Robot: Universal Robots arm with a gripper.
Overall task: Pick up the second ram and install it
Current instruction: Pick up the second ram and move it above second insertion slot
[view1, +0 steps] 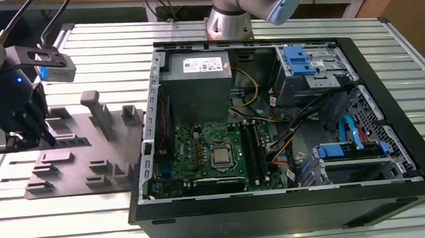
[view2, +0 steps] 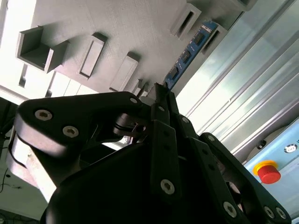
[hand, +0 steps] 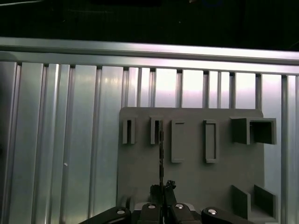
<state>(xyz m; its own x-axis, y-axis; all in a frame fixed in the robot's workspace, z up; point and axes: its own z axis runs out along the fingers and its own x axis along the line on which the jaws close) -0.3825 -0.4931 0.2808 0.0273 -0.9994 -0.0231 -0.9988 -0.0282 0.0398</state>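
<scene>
The second ram (view2: pixel 189 51) is a thin blue-green board with black chips, and it sticks out from between my fingertips in the second wrist view. In the first wrist view it appears edge-on as a thin dark line (hand: pixel 161 149) over the grey slotted holder plate (hand: pixel 196 186), with its far end by one of the narrow slots. My gripper (view2: pixel 158 91) is shut on the near end of the stick. In the exterior view the gripper (view1: pixel 40 139) hangs over the holder plate (view1: pixel 75 160) at the exterior view's left, well away from the green motherboard (view1: pixel 214 152) in the open case.
The open black computer case (view1: pixel 387 86) lies at the exterior view's right, with a grey power supply (view1: pixel 194 70), blue drive brackets (view1: pixel 297 58) and cables. The arm's base (view1: pixel 228 18) stands behind it. A red stop button (view2: pixel 268 172) sits beside the ribbed aluminium table (hand: pixel 60 140).
</scene>
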